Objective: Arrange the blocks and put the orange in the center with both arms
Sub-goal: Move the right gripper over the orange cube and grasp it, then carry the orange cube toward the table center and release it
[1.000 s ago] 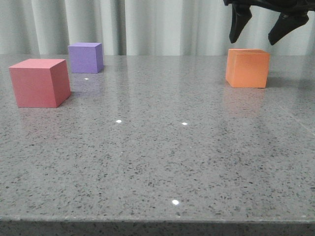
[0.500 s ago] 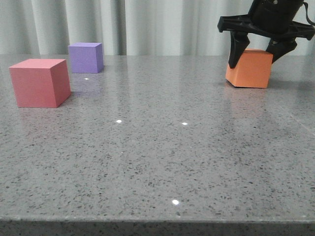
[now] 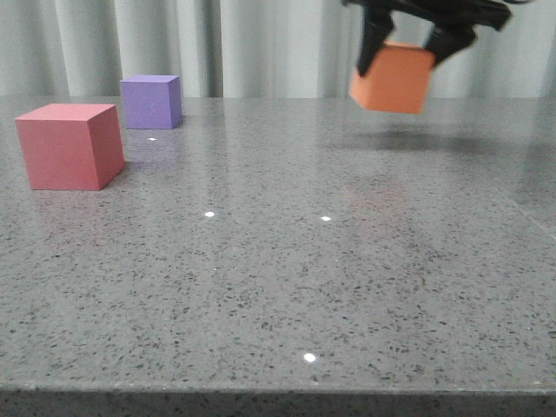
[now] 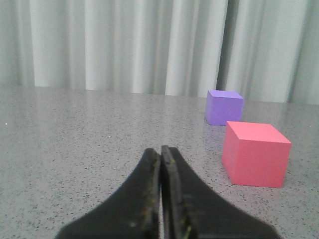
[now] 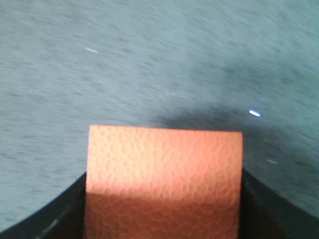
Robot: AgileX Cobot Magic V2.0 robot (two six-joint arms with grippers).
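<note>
Orange cube [image 3: 393,79] now off the bench [image 3: 287,278], up and leftward from where it sat 0.5 s ago; right gripper [image 3: 412,39] clamps it between its fingers. Cube matte, pebbled surface, tilted slightly; no long axis. Left gripper [image 4: 161,155] fully closed, empty; red cube [image 4: 254,153] and purple cube [image 4: 224,107] ahead to its right.

The right gripper [image 3: 408,43] is cut off by the top edge of the front view; only its fingers show, covering the orange cube's [image 3: 393,80] upper corners. In the right wrist view the cube [image 5: 164,179] runs off the edge and the table [image 5: 149,64] is smeared. The left gripper's [image 4: 160,154] body is cut off too.
</note>
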